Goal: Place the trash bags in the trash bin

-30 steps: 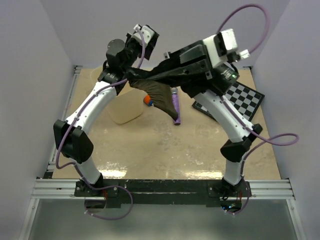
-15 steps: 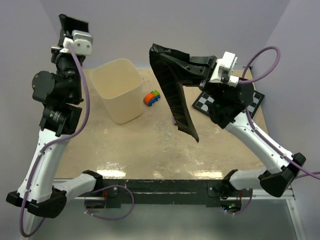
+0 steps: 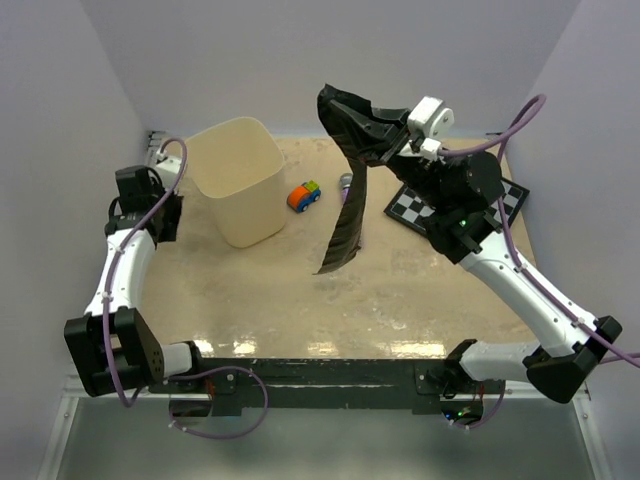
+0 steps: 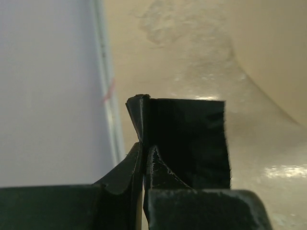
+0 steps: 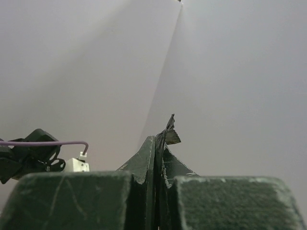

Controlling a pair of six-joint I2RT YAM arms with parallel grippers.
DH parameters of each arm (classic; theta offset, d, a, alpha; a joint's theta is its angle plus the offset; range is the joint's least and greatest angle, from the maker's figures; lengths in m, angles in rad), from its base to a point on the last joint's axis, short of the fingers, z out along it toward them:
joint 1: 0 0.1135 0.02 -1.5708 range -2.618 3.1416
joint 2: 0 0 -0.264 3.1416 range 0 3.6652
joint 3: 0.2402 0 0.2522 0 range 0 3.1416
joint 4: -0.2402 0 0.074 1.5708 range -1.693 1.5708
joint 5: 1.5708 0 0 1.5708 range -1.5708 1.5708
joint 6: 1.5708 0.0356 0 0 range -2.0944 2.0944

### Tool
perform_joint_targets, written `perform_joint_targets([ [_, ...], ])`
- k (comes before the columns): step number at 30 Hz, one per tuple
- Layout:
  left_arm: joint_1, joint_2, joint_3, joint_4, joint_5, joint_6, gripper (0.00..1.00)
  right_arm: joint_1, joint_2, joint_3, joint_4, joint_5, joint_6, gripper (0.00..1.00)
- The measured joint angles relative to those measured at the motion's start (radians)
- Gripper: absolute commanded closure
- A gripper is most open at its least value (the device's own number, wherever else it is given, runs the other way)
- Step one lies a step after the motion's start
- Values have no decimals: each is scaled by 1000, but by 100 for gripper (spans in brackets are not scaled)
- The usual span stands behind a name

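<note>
while the right arm stands raised over the far side of the table (image 3: 300, 300), the right gripper (image 5: 157, 148) is pressed together on the top of the trash bag (image 3: 350, 215); a crumpled tip of film sticks out past its fingers in the wrist view. the bag hangs down from that grip as a long, narrow, dark drape, wholly outside the trash bin (image 3: 245, 210). its lower end sits between a small toy car (image 3: 303, 195) and a chequered board (image 3: 412, 208); contact with the table cannot be confirmed. the bin stands upright at the far left, mouth open, nothing seen inside. the left gripper (image 4: 143, 158) is low, just left of the bin, fingers pressed together on a flat scrap of dark film (image 4: 187, 139).
</note>
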Motion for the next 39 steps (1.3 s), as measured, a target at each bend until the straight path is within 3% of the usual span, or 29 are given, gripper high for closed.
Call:
perform_joint_targets([
  [6, 5, 131, -22, 135, 126, -98, 100, 0, 8, 32, -96, 3, -53, 100],
  [11, 24, 393, 139, 320, 186, -197, 100, 0, 28, 89, -143, 3, -88, 100],
  [15, 34, 618, 314, 328, 182, -219, 100, 0, 31, 106, -156, 3, -103, 100],
  [18, 37, 751, 322, 264, 154, -221, 100, 0, 37, 115, -157, 5, -109, 100],
  [30, 37, 704, 256, 237, 94, -183, 100, 0, 66, 116, -144, 31, -116, 100],
  [33, 37, 686, 221, 263, 39, -149, 93, 0, 77, 116, -142, 31, -114, 100],
  [39, 38, 674, 196, 284, -9, -111, 100, 0, 85, 116, -138, 31, -99, 100],
])
